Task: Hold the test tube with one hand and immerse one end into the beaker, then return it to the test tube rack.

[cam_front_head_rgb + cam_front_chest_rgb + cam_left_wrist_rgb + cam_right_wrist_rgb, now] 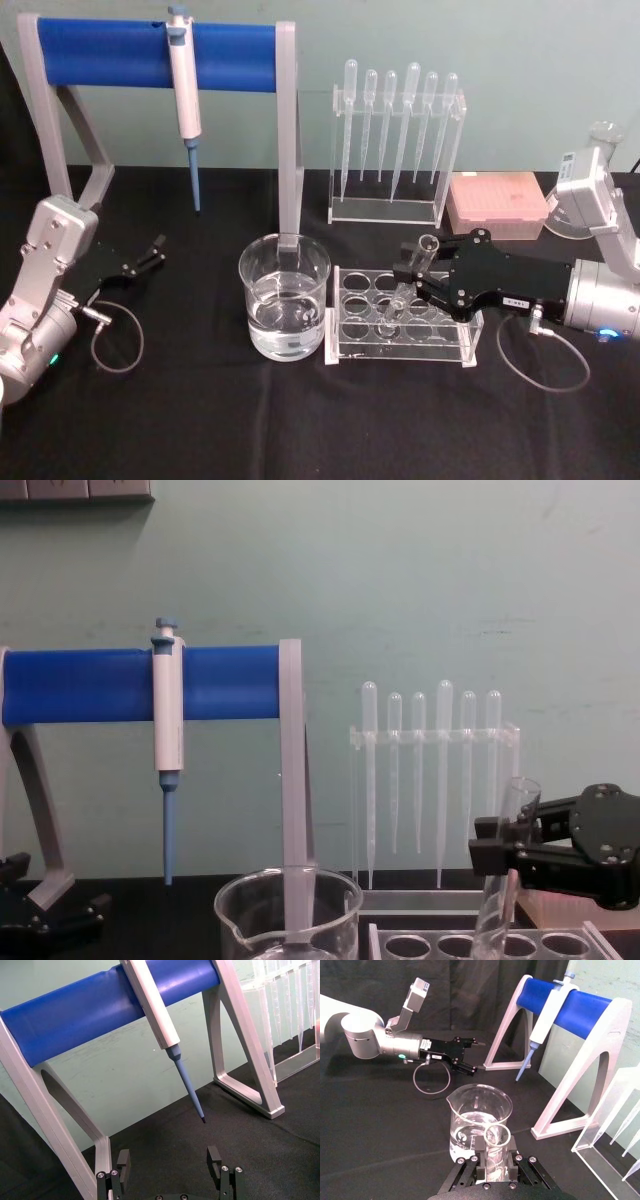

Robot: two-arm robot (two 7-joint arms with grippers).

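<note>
Now the black right gripper [418,278] clamps the long clear glass test tube [408,282] over its clear rack [345,335]; next, release it into the rack. Left gripper [150,255] idles, fingers apart.

- The right gripper [496,1162] is clamping the test tube [496,1152] between its two black fingers [512,1160], with the tube's open rim facing the camera.
- The beaker [479,1122], part-filled with clear liquid, is standing on the black table [380,1145] just beyond the tube.
- The left gripper [467,1055] is resting farther off with its fingers apart, a cable loop [431,1079] hanging beneath it.
- A micropipette [545,1025] is hanging from the blue bar of the grey stand [585,1025].
- A clear acrylic rack [610,1130] is holding thin pipette tips at the edge.
</note>
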